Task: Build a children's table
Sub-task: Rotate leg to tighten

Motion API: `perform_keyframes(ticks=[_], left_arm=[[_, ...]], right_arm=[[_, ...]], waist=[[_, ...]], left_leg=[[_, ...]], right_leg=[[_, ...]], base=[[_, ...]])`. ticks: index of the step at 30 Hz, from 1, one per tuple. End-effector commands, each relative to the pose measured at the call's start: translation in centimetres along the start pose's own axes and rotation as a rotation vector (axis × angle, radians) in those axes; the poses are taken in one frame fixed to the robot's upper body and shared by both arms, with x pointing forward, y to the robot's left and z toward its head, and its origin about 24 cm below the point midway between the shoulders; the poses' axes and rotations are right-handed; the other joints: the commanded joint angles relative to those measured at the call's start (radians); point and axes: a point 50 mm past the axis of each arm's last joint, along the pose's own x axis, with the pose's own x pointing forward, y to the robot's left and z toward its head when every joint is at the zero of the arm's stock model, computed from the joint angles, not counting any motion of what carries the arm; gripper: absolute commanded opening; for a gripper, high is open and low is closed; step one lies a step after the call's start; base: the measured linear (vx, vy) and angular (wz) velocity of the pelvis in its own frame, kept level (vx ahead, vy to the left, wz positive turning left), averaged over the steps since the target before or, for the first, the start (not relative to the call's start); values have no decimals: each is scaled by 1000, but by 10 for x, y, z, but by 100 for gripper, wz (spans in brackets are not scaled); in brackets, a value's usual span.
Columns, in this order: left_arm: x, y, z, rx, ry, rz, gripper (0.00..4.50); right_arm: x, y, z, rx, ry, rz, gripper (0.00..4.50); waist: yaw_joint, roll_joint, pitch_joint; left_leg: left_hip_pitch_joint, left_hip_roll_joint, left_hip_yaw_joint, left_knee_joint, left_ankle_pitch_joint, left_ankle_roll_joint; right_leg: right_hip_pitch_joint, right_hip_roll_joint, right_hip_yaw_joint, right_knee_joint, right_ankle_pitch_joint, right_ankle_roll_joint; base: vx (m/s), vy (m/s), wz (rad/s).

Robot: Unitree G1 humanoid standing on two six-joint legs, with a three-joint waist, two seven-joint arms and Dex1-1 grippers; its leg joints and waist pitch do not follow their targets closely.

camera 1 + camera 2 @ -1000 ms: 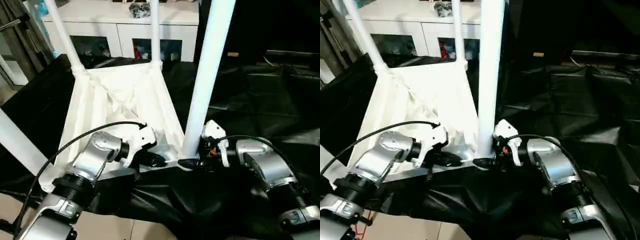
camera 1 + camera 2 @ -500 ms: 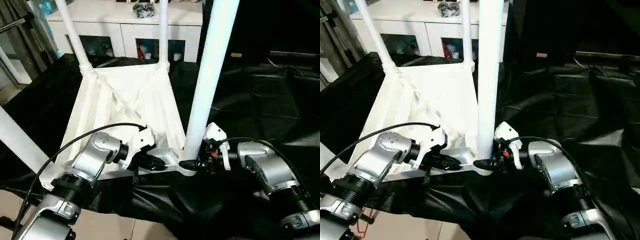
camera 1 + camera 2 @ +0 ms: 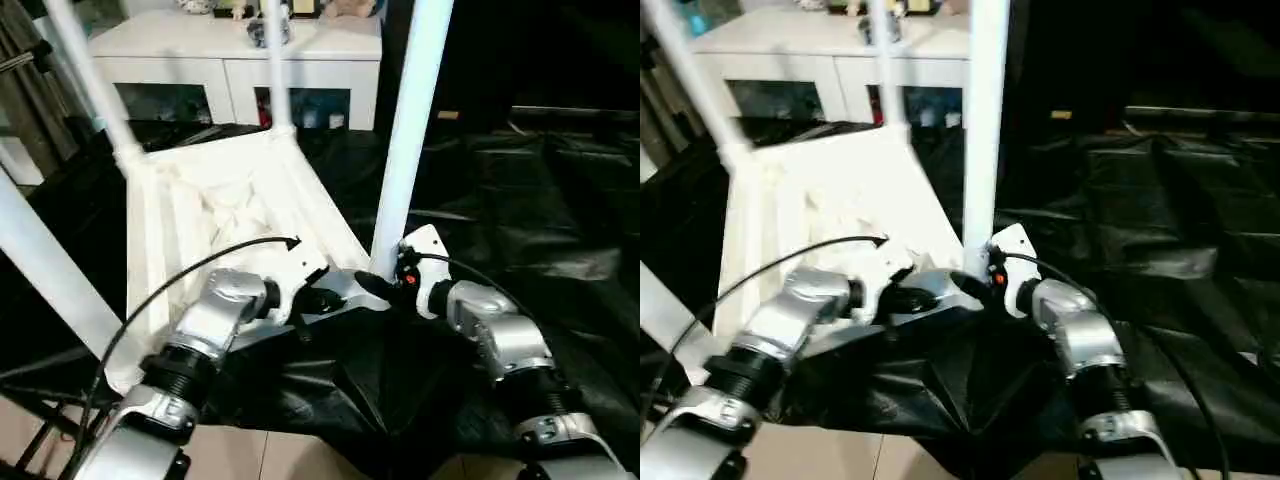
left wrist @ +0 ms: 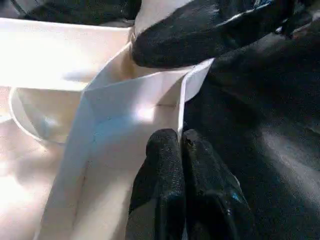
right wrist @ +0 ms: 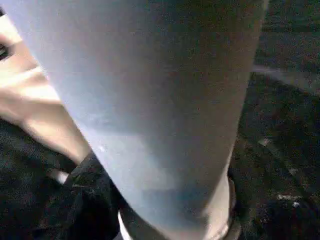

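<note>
Left eye view gives me the white tabletop lying upside down on the black-draped table, its near edge at the table's front edge and four white legs standing up from its corners. My left tool has its two black fingers pressed together on the thin wall of the tabletop's near rim, close to the near right corner socket. My right tool sits at the foot of that corner's leg, its fingers partly closed.

White tabletop, white legs; black drape; white cabinet.
</note>
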Motion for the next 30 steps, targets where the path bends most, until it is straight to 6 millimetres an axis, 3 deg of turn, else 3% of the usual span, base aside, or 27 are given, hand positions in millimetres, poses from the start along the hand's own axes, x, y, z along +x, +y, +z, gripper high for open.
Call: perform_keyframes(ticks=[1, 2, 3, 4, 5, 6, 7, 9, 11, 16, 17, 21, 22, 27, 30], left_arm=[[28, -23, 29, 66, -63, -67, 0], [28, -23, 29, 66, -64, -70, 0], [28, -23, 29, 67, -64, -70, 0], [26, -22, 28, 73, -64, -76, 0], [26, -21, 28, 74, -64, -77, 0], [24, -20, 27, 77, -63, -77, 0], [23, -20, 26, 78, -62, -77, 0], [18, -16, 24, 92, -58, -81, 0], [13, -13, 20, 94, -43, -78, 0], [4, -5, 15, 100, -17, -49, 0], [2, -2, 15, 95, -17, -32, 0], [-5, 0, 12, 92, -15, -25, 0], [-6, -1, 11, 93, -11, -32, 27], [-11, 0, 10, 66, -17, -5, 65], [-17, 1, 8, 40, -25, -2, 65]], right_arm=[[28, 46, -19, 23, 98, 118, 258], [29, 45, -17, 39, 87, 115, 258], [30, 45, -16, 50, 80, 114, 293], [29, 46, -14, 64, 70, 148, 314], [29, 46, -14, 65, 69, 153, 328], [28, 46, -13, 65, 68, 169, 328], [27, 46, -13, 65, 67, 178, 330], [21, 43, -14, -2, 78, 209, 345], [13, 39, -15, -46, 85, 248, 360], [-2, 24, -11, -93, 80, 296, 360], [-7, 19, -9, -103, 80, 301, 360], [-16, 9, -5, -128, 81, 308, 360], [-18, 6, -4, -133, 81, 309, 369], [-23, 2, -1, -137, 76, 312, 371], [-23, 2, 0, -137, 73, 322, 371]], waist=[[-18, -8, -14], [-29, -7, -16], [-33, -6, -18], [-33, -6, -26], [-31, -3, -29], [-29, -7, -33], [-25, -5, -32], [-24, -6, -32], [-15, -7, -37], [3, -13, -41], [7, -7, -42], [19, -11, -46], [22, -12, -48], [22, -10, -49], [18, -15, -47]], left_leg=[[18, 51, -55, -81, -528, -15], [11, 51, -61, -85, -536, -12], [4, 53, -64, -88, -531, -10], [-14, 57, -70, -96, -484, -2], [-20, 60, -69, -97, -443, 10], [-19, 61, -64, -94, -414, 16], [-18, 62, -56, -91, -379, 28], [-28, 63, -53, -92, -332, 43], [-25, 66, -47, -87, -278, 60], [-23, 65, -38, -78, -194, 95], [-25, 64, -38, -76, -180, 97], [-28, 65, -36, -70, -131, 111], [-29, 65, -35, -68, -117, 116], [-28, 70, -37, -69, -114, 118], [-30, 68, -36, -69, -120, 119]], right_leg=[[-10, -85, 34, -128, -693, -54], [-3, -86, 33, -125, -680, -50], [4, -87, 34, -123, -665, -50], [18, -91, 43, -110, -589, -68], [18, -92, 50, -104, -513, -97], [17, -93, 54, -103, -472, -115], [12, -92, 59, -98, -409, -155], [23, -92, 59, -89, -350, -184], [26, -91, 61, -81, -271, -209], [29, -92, 63, -76, -210, -234], [33, -91, 62, -71, -198, -239], [33, -88, 61, -64, -153, -244], [34, -88, 61, -60, -128, -250], [34, -83, 59, -51, -82, -268], [36, -85, 58, -52, -86, -274]], base=[[0, 0, 0], [0, 0, 0], [0, 0, 0], [0, 0, 0], [0, 0, 0], [0, 0, 0], [0, 0, 0], [0, 0, 0], [0, 0, 0], [0, 0, 0], [0, 0, 0], [0, 0, 0], [0, 0, 0], [0, 0, 0], [0, 0, 0]])
